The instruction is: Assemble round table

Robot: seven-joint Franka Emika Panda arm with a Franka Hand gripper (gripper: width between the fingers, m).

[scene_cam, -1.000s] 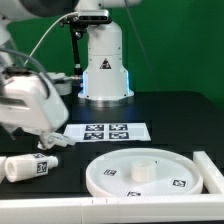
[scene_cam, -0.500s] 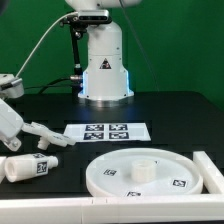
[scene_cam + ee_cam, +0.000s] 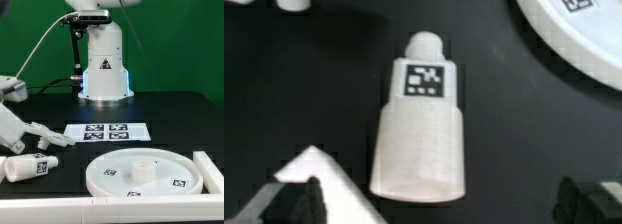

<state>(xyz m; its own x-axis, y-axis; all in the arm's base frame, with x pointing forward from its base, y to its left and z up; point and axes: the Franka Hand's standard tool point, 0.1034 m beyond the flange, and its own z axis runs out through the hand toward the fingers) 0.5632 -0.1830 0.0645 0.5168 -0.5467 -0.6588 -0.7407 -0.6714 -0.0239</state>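
1. Round table disc point(image 3: 120, 185): the big rimmed white round lies flat on the dark surface point(image 3: 180, 115), near and toward the exterior view's right, with its raised hub point(image 3: 143, 168) at the centre.
2. Marker board point(image 3: 105, 131): it lies flat just beyond the disc, nearer the middle of the surface.
3. Gripper point(image 3: 446, 178): it comes in low from the exterior view's left. Its fingers point(image 3: 313, 185) are spread wide and hold nothing. In the wrist view they flank the leg's thick end with a gap on each side.
4. Leg point(image 3: 25, 168): the short white cylinder lies on its side at the near left, apart from the disc, with its narrow tip pointing toward the disc.
5. Tag point(image 3: 427, 79): a small black-and-white square sits on the leg below the narrow tip.
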